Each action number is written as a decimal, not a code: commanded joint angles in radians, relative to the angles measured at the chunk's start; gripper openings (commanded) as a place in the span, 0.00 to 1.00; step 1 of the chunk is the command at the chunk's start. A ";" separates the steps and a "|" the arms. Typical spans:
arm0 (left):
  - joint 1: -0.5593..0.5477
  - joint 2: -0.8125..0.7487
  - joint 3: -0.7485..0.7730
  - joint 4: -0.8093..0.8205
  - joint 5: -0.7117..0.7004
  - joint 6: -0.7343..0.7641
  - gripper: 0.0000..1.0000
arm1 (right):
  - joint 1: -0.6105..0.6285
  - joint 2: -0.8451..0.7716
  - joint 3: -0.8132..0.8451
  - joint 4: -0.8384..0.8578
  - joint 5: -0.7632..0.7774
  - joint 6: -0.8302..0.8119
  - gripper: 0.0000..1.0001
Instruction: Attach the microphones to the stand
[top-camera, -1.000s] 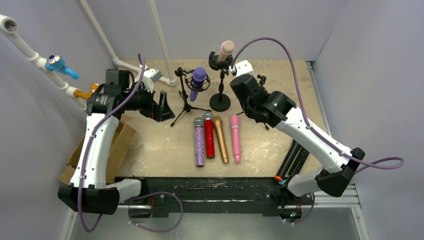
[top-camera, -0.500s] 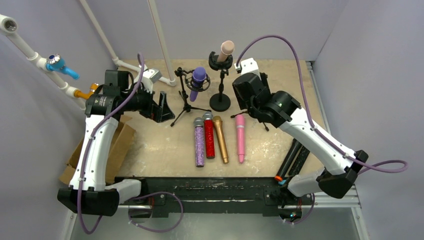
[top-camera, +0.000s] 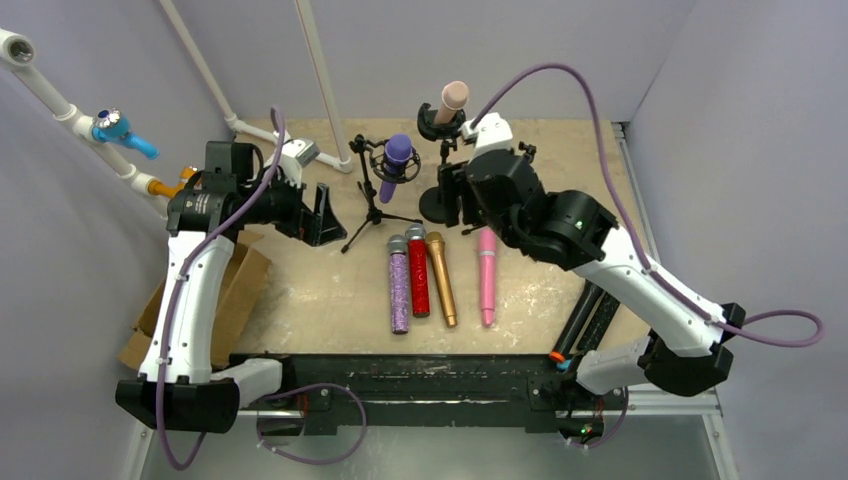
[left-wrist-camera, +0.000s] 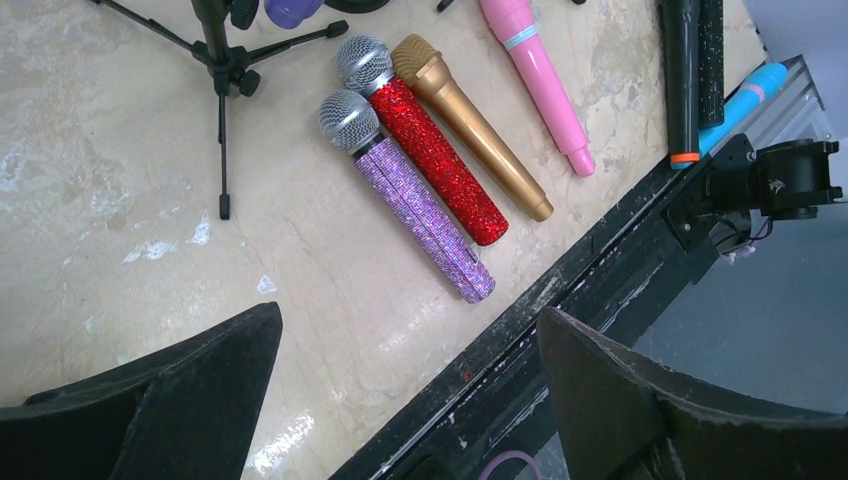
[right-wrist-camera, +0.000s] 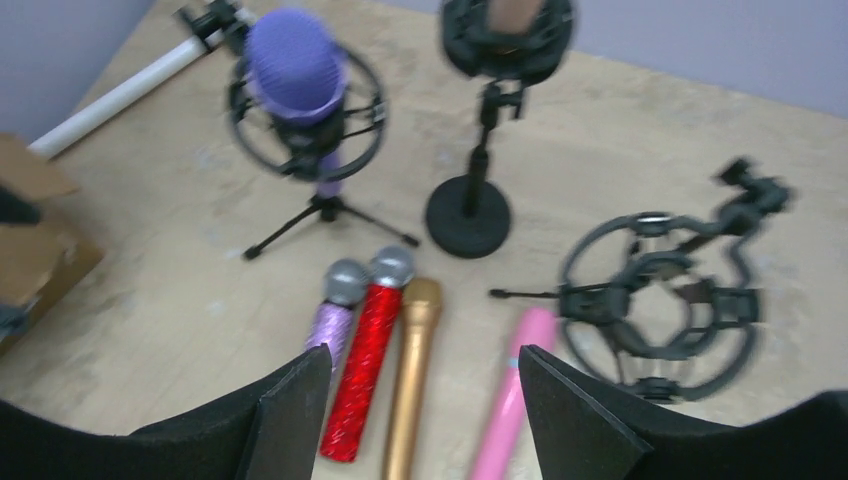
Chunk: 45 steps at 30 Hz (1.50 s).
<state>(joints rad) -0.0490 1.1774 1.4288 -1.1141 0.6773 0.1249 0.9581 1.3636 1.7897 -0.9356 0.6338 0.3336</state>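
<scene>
At the near right edge of the bench (top-camera: 320, 290), a black microphone (left-wrist-camera: 680, 70) and a blue microphone (left-wrist-camera: 752, 92) lie beside the frame rail, well apart from both pincers.

Further in, four microphones lie in a row, heads toward the far side. The glittery purple microphone (top-camera: 399, 285), glittery red microphone (top-camera: 418, 275) and gold microphone (top-camera: 441, 280) touch side by side. The pink microphone (top-camera: 486, 278) lies apart on their right.

The right pincer (right-wrist-camera: 422, 355) hovers above the heads of this row, fingers spread, nothing between them. The left pincer (top-camera: 325, 212) hangs at the left, spread wide and empty.

An empty shock mount (right-wrist-camera: 665, 320) stands on its own tripod just beside the pink microphone's head.

Farthest back, the plain purple microphone (top-camera: 397, 158) sits in the other tripod stand (top-camera: 372, 205) and the peach microphone (top-camera: 454, 96) in the round-base stand (top-camera: 436, 207).

Probable hazards:
- The right arm stands close to the round-base stand. A sideways swing may tip it and unseat the peach microphone.
- A descent on the pink microphone may snag the empty shock mount's tripod or roll the round body away.
- The three touching microphones leave no finger gap, so a grasp on one may drag its neighbours.
</scene>
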 joint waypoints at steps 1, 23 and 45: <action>0.019 -0.029 0.039 0.020 0.021 0.012 1.00 | 0.099 0.039 -0.093 0.107 -0.193 0.097 0.73; 0.089 -0.077 0.028 0.031 0.033 0.024 1.00 | 0.159 0.509 -0.326 0.480 -0.242 0.269 0.66; 0.092 -0.076 0.045 0.004 0.044 0.028 1.00 | 0.159 0.681 -0.278 0.515 -0.266 0.250 0.62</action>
<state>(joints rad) 0.0330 1.1160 1.4322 -1.1160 0.6975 0.1425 1.1164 2.0228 1.4643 -0.4534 0.4156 0.5758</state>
